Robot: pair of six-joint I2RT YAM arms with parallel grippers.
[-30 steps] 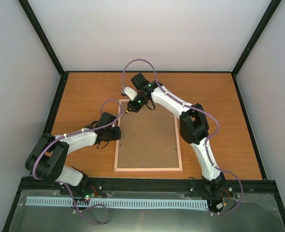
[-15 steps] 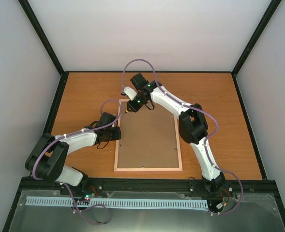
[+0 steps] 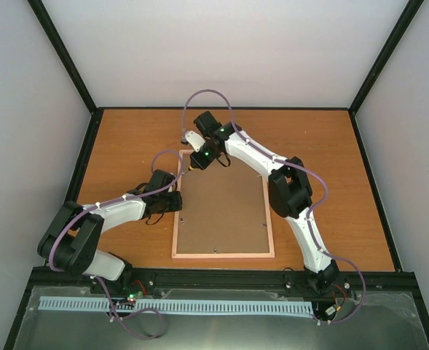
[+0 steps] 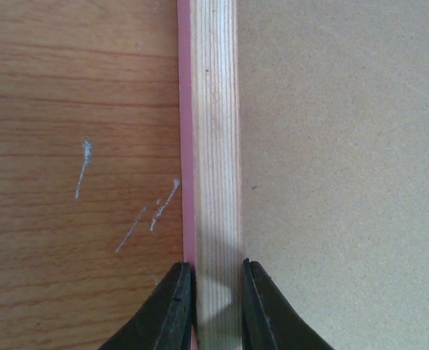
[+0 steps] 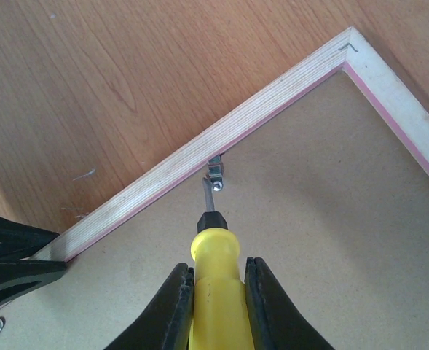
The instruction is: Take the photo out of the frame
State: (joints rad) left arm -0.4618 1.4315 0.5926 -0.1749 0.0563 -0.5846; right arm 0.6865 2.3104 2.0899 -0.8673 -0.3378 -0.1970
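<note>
Movement is slight: the right gripper (image 5: 215,267), clamping a yellow-handled screwdriver (image 5: 215,295) at a small metal clip (image 5: 214,170), has edged left. Left gripper (image 4: 215,271) pinches the face-down thin pink rectangular frame (image 4: 214,138); brown backing board (image 3: 221,211) inside hides the photo.

left gripper (image 4: 218,292) at the bottom edge, its two black fingers (image 4: 172,313) pinching one side rail of the frame (image 4: 214,131), one finger on each side and both touching it. the rail runs straight up the view from the gripper to the top edge. the rail's face is pale wood with fine lengthwise grain, and a thin pink strip (image 4: 186,146) runs along its left edge. a shadow falls on the rail just above the fingers. right of the rail lies the plain brown backing board (image 4: 345,175), flat and matte, meeting the rail. left of the rail is the orange-brown wood bench (image 4: 68,87) with a few short white scratches (image 4: 83,168).
</note>
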